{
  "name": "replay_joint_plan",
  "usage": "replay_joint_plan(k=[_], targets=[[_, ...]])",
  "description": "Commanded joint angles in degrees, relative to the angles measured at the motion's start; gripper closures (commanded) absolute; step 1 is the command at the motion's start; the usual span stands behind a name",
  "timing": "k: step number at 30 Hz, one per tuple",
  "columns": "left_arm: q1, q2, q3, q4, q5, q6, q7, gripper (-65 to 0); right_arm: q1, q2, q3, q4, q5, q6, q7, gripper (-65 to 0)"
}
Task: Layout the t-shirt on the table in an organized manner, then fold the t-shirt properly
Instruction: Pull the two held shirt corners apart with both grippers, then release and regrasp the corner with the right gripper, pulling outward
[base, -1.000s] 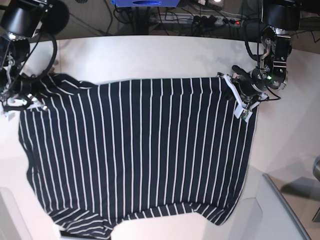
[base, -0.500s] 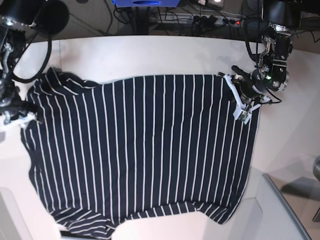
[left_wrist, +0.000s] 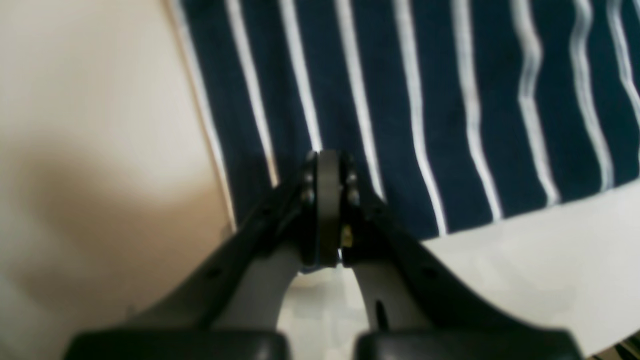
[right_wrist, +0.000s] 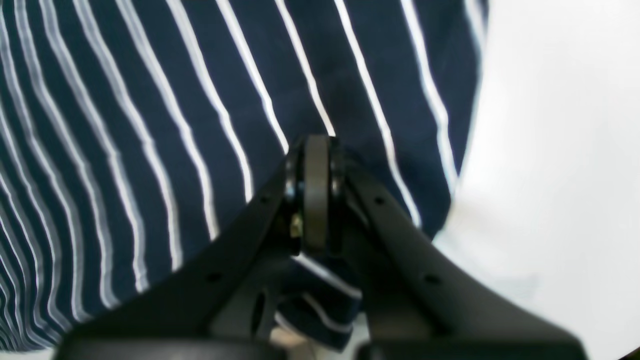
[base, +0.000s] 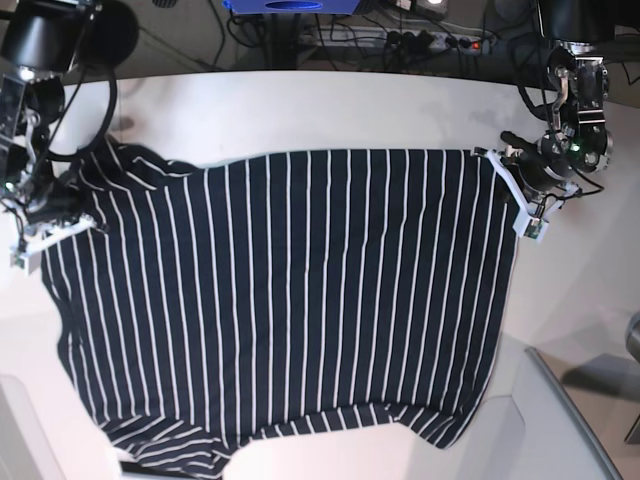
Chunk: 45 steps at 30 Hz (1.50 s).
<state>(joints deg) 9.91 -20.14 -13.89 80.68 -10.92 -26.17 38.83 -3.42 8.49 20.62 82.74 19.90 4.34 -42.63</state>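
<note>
The dark navy t-shirt (base: 290, 300) with thin white stripes lies spread across the white table (base: 300, 110), back edge stretched between both grippers. My left gripper (base: 522, 200) is shut on the shirt's back right corner; in the left wrist view (left_wrist: 327, 165) its pads are pressed together over the striped fabric (left_wrist: 450, 100) beside bare table (left_wrist: 75, 100). My right gripper (base: 55, 225) is shut on the shirt's left edge; the right wrist view shows the closed tips (right_wrist: 315, 150) with fabric (right_wrist: 150, 125) bunched beneath them. The front left hem is crumpled at the table's near edge.
A power strip with cables (base: 430, 40) lies beyond the table's curved far edge. A grey slanted panel (base: 560, 420) stands at the front right, next to the shirt's hem. Bare tabletop (right_wrist: 550, 125) shows beside the right gripper.
My left gripper has moved right, uncovering more of the shirt's back edge. My right gripper has shifted and turned, and has just closed again at the left edge.
</note>
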Motion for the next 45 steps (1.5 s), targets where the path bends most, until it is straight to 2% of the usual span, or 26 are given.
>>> replay_joint_plan(k=[1,3,6,12,16,18,21,23,28,30,33,37,45], targets=[[0.1,-0.7,-1.4,1.9,-0.1,-1.4,-0.9,0.0,-0.3,0.7,0.3,3.7,0.3,0.3,0.9,-0.5],[1.4,-0.3,-2.7,3.6,-0.1,-3.5,-0.9,0.0,-1.9,0.6,0.2,7.2,0.3,0.3,0.9,-0.5],[1.9,0.5,-4.1,4.8,0.1,-4.2,-1.0,0.0,-1.9,0.6,0.3,6.7,0.3,0.3,1.0,-0.5],[2.7,0.5,-7.7,5.9,0.0,-4.3,-1.1,0.0,-9.4,0.5,0.3,18.8,0.5,0.3,1.1,-0.5],[2.6,0.5,-9.8,5.9,0.0,-4.4,-1.1,0.0,-9.8,-0.1,0.9,18.3,0.5,0.3,1.0,-0.6],[2.7,0.5,-10.2,6.4,0.0,-4.4,-1.1,0.0,-12.0,-0.3,1.5,22.2,0.5,0.3,0.9,-0.8],[2.7,0.2,-10.2,6.7,0.0,-4.4,-1.1,0.0,-15.2,-2.9,2.1,27.0,0.5,0.3,1.0,-1.1],[2.7,0.2,-11.2,6.9,0.0,-4.4,-1.1,0.0,-16.6,-3.9,2.5,27.1,0.5,0.3,0.6,-6.9],[2.7,0.2,-12.2,6.7,0.0,-4.4,-1.1,0.0,-21.0,-6.4,2.3,27.0,0.5,0.3,0.9,-32.1],[2.7,0.2,-12.2,6.6,0.2,-4.4,-1.1,0.0,-21.2,-6.6,2.3,26.8,0.5,0.3,0.8,-37.5],[2.7,0.2,-12.1,6.6,0.2,-4.4,-1.1,0.0,-21.3,-6.7,2.1,23.5,0.5,0.4,0.8,-38.4],[2.7,0.2,-12.1,6.4,0.1,-4.4,-1.1,0.0,-21.3,-6.7,2.1,19.9,0.5,3.5,0.9,-38.3],[2.7,0.2,-12.1,6.4,0.3,-4.4,-1.1,0.0,-21.0,-6.7,2.1,18.3,0.3,3.7,0.9,-38.3]])
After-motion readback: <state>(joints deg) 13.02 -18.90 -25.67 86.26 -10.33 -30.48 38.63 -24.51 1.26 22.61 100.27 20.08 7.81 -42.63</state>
